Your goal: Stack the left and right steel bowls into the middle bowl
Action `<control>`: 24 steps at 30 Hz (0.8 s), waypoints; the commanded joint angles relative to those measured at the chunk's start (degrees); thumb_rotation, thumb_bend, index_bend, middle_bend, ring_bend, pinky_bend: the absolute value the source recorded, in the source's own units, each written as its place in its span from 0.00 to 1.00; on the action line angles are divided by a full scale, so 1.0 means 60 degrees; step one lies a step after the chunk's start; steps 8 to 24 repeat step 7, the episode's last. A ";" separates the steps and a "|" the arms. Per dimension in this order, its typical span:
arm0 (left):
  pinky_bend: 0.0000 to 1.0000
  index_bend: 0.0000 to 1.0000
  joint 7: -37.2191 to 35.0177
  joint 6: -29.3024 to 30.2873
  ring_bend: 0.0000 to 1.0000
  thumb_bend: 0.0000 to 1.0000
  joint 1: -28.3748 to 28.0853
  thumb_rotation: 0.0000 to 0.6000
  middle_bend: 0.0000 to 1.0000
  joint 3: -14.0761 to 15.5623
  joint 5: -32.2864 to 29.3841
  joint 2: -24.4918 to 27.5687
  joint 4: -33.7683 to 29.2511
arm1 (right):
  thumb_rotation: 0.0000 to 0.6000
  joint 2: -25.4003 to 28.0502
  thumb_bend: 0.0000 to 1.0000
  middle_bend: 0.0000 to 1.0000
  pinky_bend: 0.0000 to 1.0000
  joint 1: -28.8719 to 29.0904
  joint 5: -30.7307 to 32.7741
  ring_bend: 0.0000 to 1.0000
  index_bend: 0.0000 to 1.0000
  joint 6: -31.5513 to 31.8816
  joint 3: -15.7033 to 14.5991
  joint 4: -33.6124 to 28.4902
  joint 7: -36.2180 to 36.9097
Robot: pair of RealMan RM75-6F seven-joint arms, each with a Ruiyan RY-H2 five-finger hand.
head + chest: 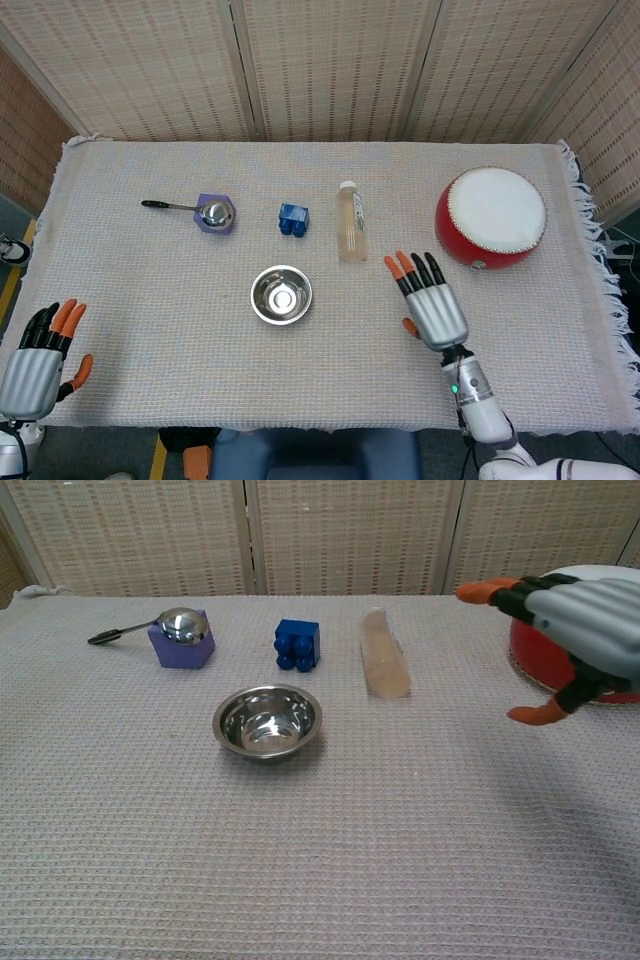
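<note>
Steel bowls [281,294], nested as one stack, sit at the centre of the head view on the woven tablecloth [150,310], touched by neither hand. The right hand [428,300] hovers to the stack's right, well apart from it, palm down, fingers straight and spread, holding nothing; in the chest view it fills the upper right of the frame, in front of the red drum [530,645], with the bowls at centre left. The left hand [38,353] waits at the lower left corner of the head view, over the cloth's near-left corner and far from the bowls, its fingers extended and empty.

Behind the bowls, toward the upper half of the frame, a row of other objects lies across the table: a clear bottle [349,221] on its side, a blue block [292,219] just left of it, and further left a purple holder [216,216] with a metal ladle [190,208] resting on it, handle pointing left.
</note>
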 commanded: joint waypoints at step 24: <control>0.07 0.00 0.0414 -0.0538 0.00 0.41 -0.0107 1.00 0.00 -0.0252 -0.0510 0.0025 -0.0166 | 1.00 0.1889 0.09 0.00 0.00 -0.3122 -0.1267 0.00 0.00 0.3076 -0.1591 -0.0077 0.2278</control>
